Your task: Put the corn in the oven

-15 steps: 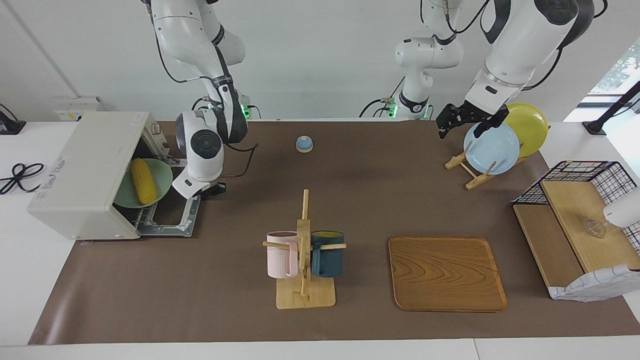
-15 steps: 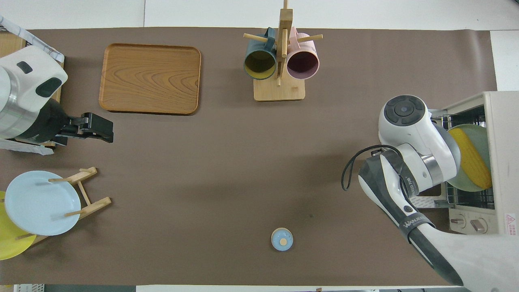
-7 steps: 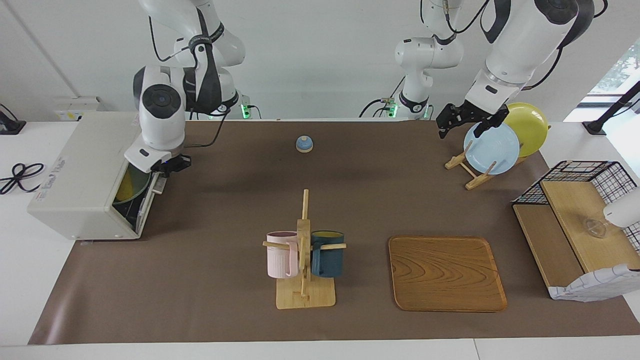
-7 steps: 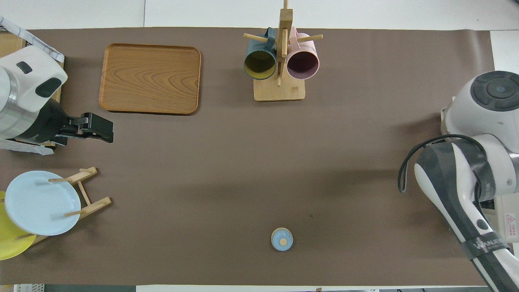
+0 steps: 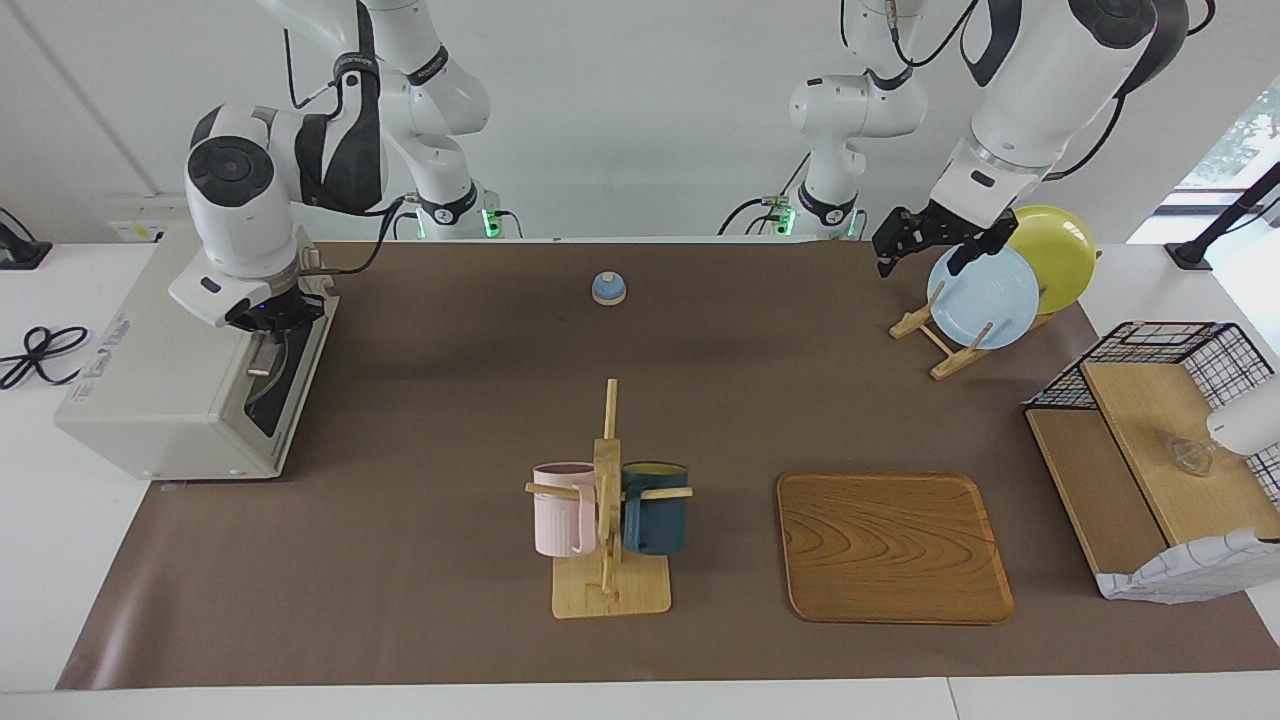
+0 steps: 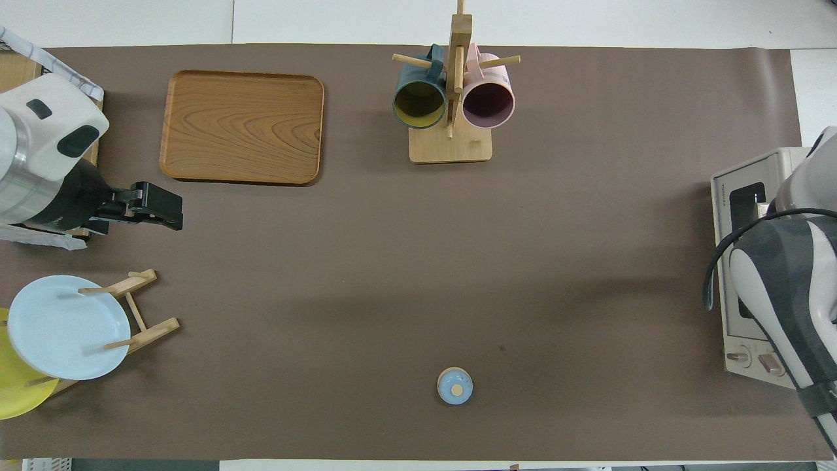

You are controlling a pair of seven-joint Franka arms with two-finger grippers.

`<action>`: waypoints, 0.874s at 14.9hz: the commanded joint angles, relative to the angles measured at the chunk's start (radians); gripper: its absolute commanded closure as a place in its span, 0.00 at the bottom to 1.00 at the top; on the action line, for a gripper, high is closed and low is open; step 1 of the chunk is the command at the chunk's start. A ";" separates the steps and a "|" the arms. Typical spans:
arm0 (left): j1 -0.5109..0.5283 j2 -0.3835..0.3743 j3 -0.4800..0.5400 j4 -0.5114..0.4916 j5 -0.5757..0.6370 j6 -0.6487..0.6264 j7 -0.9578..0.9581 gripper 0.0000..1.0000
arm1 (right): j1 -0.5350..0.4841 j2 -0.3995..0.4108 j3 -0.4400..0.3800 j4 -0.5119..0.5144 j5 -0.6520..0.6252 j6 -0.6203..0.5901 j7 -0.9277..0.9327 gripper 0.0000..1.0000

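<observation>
Off-white oven (image 5: 175, 375) door up, corn unseen, right gripper (image 5: 263, 352) pinched at handle (partly hidden), left gripper (image 5: 928, 243) wide.

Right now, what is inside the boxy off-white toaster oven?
Its door looks shut. Through the dark window of the boxy off-white toaster oven only a faint green curve shows; anything else is hidden by the glass and the right tool.

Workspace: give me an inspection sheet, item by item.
Surface: brown mat over a white table.
Job's things: oven, door up; corn not visible.
Clutter: mug rack, wooden tray, plate rack, bell, wire basket.
Grippers: right gripper shut at the oven door's top edge; left gripper open, waiting above the plate rack.
Cables: black cord on the table beside the oven.
Surroundings: white wall.
</observation>
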 commanded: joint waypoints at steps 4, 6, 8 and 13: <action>0.008 -0.012 -0.006 -0.004 -0.013 0.017 -0.012 0.00 | -0.043 0.002 0.000 0.115 0.122 -0.089 -0.091 0.85; 0.006 -0.012 -0.006 -0.004 -0.013 0.017 -0.012 0.00 | -0.043 -0.001 0.000 0.183 0.184 -0.175 -0.091 0.78; 0.005 -0.014 -0.007 -0.005 -0.013 0.017 -0.010 0.00 | -0.046 0.000 0.000 0.255 0.250 -0.250 -0.091 0.65; 0.005 -0.014 -0.007 -0.005 -0.013 0.022 -0.008 0.00 | -0.046 0.003 0.000 0.318 0.392 -0.338 -0.066 0.00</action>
